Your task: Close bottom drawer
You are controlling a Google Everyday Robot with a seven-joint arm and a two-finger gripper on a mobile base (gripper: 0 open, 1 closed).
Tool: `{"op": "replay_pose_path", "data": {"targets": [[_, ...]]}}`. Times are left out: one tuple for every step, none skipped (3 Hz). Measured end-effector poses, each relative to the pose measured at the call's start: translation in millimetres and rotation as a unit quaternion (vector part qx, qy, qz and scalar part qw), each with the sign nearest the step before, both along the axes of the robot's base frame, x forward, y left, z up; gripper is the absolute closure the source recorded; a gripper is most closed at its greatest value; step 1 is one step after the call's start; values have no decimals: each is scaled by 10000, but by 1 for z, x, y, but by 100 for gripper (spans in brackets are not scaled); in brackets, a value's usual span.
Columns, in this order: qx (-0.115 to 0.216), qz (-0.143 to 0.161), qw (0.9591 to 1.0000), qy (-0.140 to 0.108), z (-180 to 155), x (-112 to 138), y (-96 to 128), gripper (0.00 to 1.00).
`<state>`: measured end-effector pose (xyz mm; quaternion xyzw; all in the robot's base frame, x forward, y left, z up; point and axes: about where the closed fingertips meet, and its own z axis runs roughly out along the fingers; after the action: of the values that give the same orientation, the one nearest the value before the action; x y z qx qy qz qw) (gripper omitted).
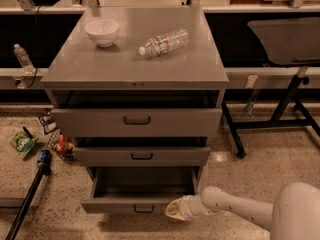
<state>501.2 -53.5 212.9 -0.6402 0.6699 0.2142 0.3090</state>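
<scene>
The gripper (174,210) sits low at the front of the scene, at the end of a white arm (235,209) that reaches in from the right. It is at the right end of the bottom drawer (117,205), against or just beside the front panel; contact cannot be made out, but the gripper is closed. The drawer stretches to the gripper's left, pulled well out, and its small black handle (144,209) is just left of the gripper. Above and beyond the gripper, the middle drawer (142,155) stands slightly out, and the taller top drawer (137,121) above it is also partly open. Farther up, on the grey cabinet top (125,66), a white bowl (102,32) stands to the left and a clear plastic water bottle (164,42) lies on its side. Far to the gripper's left, a green packet (22,145) lies on the floor.
</scene>
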Motion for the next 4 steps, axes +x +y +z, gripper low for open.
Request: {"op": "replay_pose_path", "data": {"targets": [[-142,-53,9996,-220,-34,3,7,100],[-209,-299,9981,-496,-49,10,8,100],[-244,-740,9930,-887,-59,23,6,100],[-247,-954,9894,-1071,-64,35,3,100]]}}
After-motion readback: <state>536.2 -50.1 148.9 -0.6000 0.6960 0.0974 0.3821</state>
